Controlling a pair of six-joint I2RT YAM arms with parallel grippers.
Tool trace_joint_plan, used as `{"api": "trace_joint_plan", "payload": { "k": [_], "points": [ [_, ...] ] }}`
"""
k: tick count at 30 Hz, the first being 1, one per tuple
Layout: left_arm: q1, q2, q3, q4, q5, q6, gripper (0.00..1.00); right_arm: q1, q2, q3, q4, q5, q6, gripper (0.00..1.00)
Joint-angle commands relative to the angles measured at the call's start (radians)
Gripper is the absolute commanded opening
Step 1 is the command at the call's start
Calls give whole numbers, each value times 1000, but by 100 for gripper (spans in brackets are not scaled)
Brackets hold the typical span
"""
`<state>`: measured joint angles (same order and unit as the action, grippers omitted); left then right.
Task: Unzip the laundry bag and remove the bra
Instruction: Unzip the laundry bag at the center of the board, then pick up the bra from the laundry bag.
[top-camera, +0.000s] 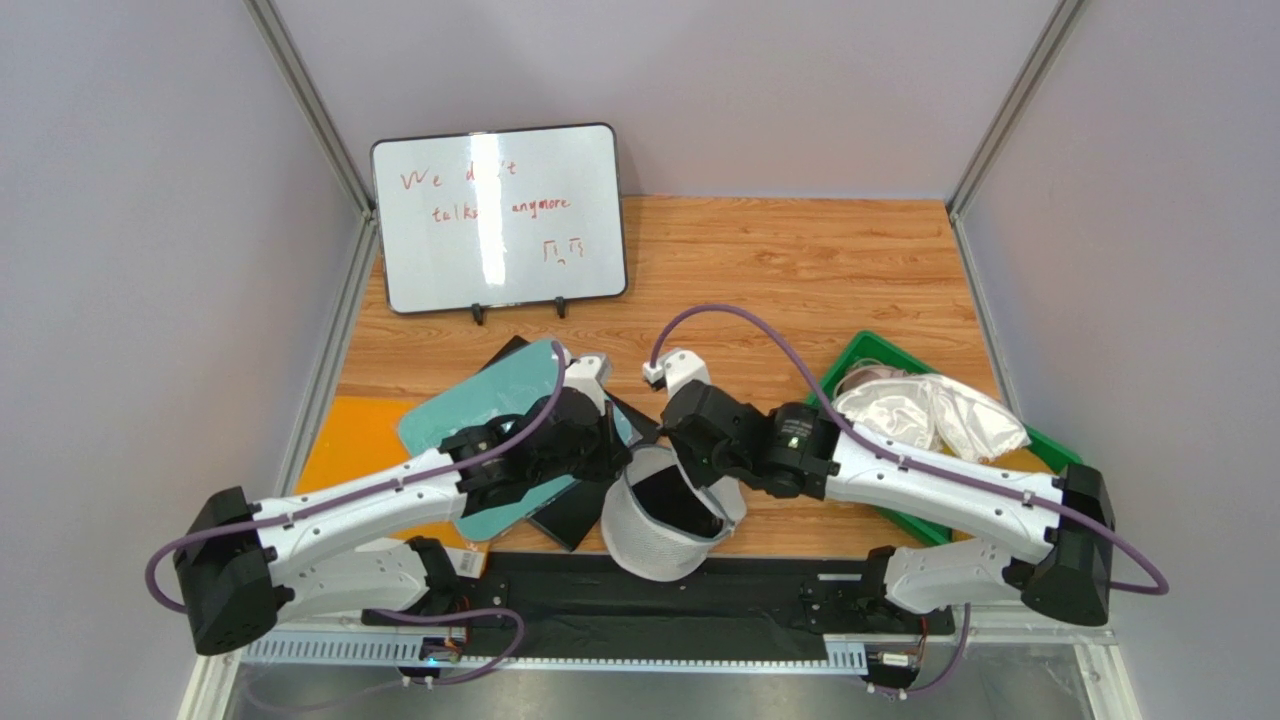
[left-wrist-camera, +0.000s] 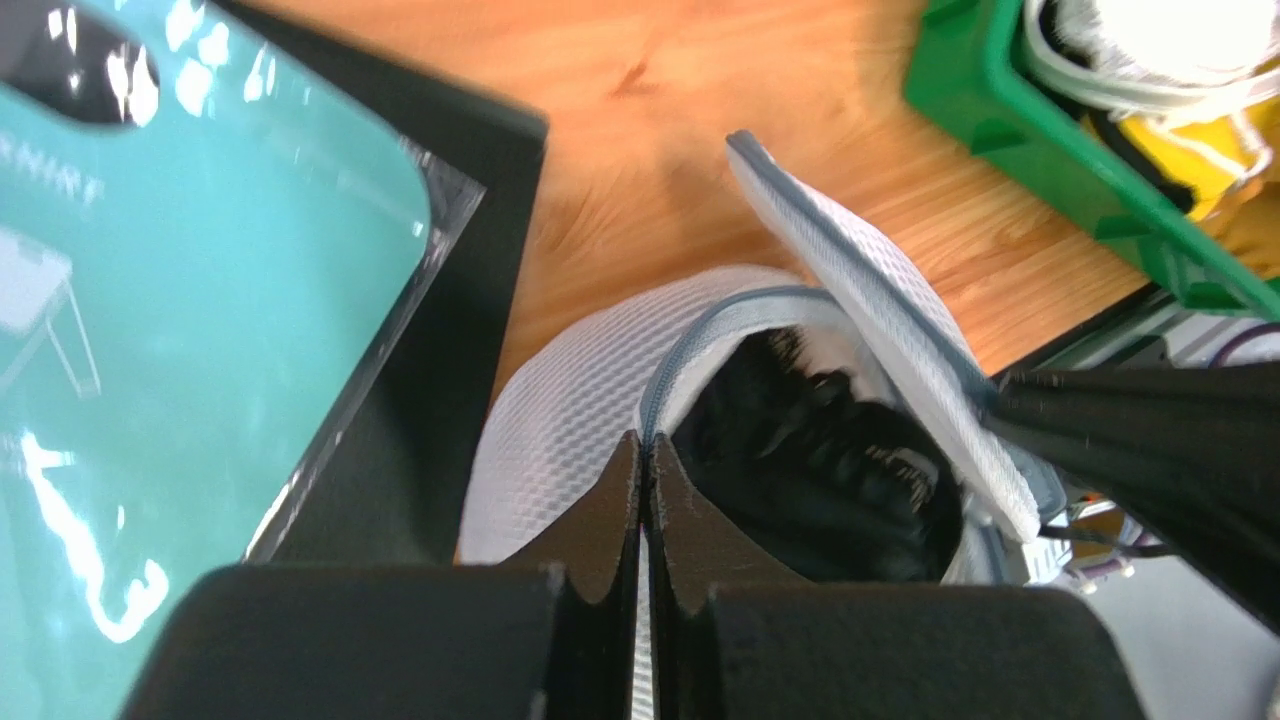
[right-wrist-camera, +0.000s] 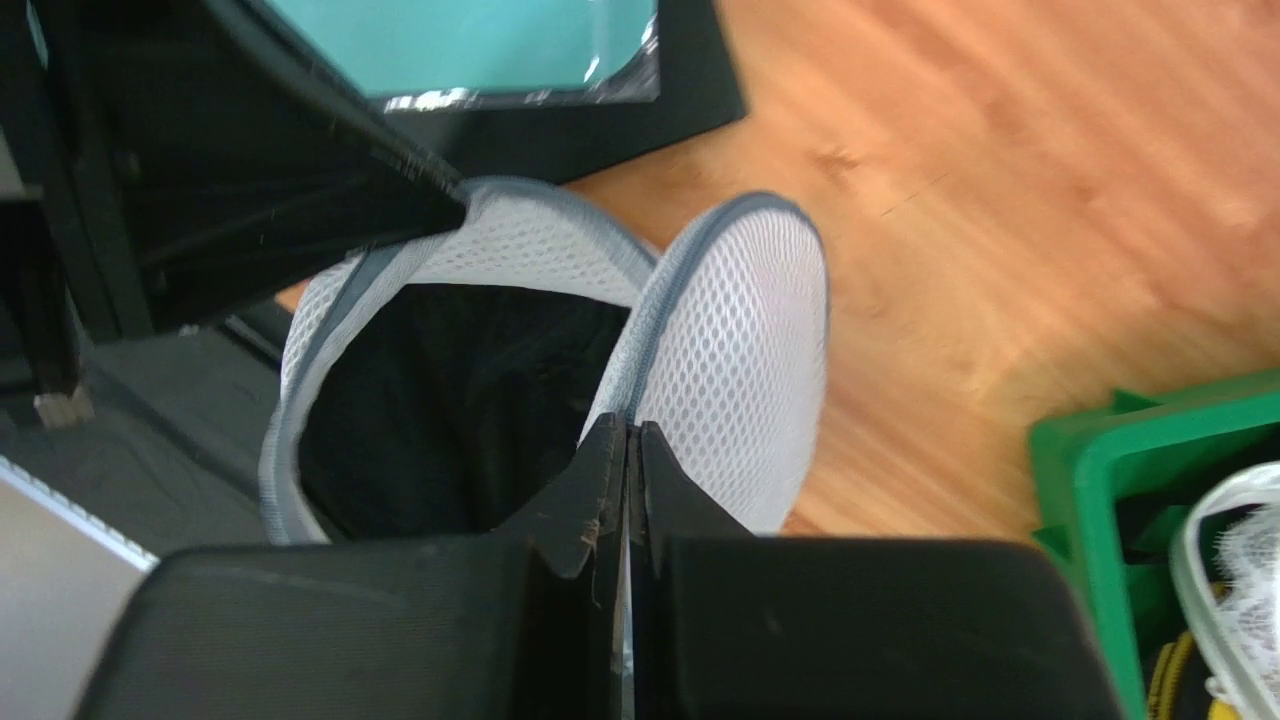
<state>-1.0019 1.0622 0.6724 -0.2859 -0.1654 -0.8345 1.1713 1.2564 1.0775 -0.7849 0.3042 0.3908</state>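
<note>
laundry bag (top-camera: 654, 548) — near table edge, between both arms, mouth open | left gripper (left-wrist-camera: 646, 450) pinched shut on zip rim (left-wrist-camera: 669, 368) | right gripper (right-wrist-camera: 624, 435) pinched shut on lid flap (right-wrist-camera: 744, 360) | bra unseen — only dark fabric (left-wrist-camera: 812, 465) inside, between the two grips

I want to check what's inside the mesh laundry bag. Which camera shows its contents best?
The left wrist view: it looks into the open laundry bag and shows a black garment with visible folds. The right wrist view shows it only as a flat dark mass; the top view, a small dark patch.
</note>
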Motion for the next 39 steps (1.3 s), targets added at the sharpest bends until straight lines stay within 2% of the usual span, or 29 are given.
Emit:
{"api": "trace_joint_plan", "payload": {
  "k": [1,6,10,16,22,30,31,32,34,35,39],
  "points": [
    [37,18,131,91,14,129,0,-108,-80,77,47,-20,-105,0],
    [43,-56,106,136,-49,183,0,-194,-127,90,111,-39,-167,0],
    [42,-168,-68,191,-115,112,0,-216,-185,24,196,7,-138,0],
    [42,-340,-301,195,-166,29,0,-260,-268,-181,268,72,-26,0],
    [42,-393,-332,137,-174,18,0,-283,-258,-277,269,113,60,0],
    [42,-392,-289,129,-169,38,0,-377,-213,-237,253,159,102,1],
    [42,-384,-286,134,-168,40,0,-390,-197,-217,227,161,105,6],
    [42,-378,-284,140,-161,40,0,-409,-192,-208,210,164,105,22],
    [42,-354,-274,159,-160,43,0,-417,-190,-186,164,188,96,44],
    [42,-346,-269,166,-152,43,0,-417,-195,-173,153,196,86,59],
    [42,-306,-232,188,-144,60,0,-417,-236,-113,73,197,17,68]
  ]
}}
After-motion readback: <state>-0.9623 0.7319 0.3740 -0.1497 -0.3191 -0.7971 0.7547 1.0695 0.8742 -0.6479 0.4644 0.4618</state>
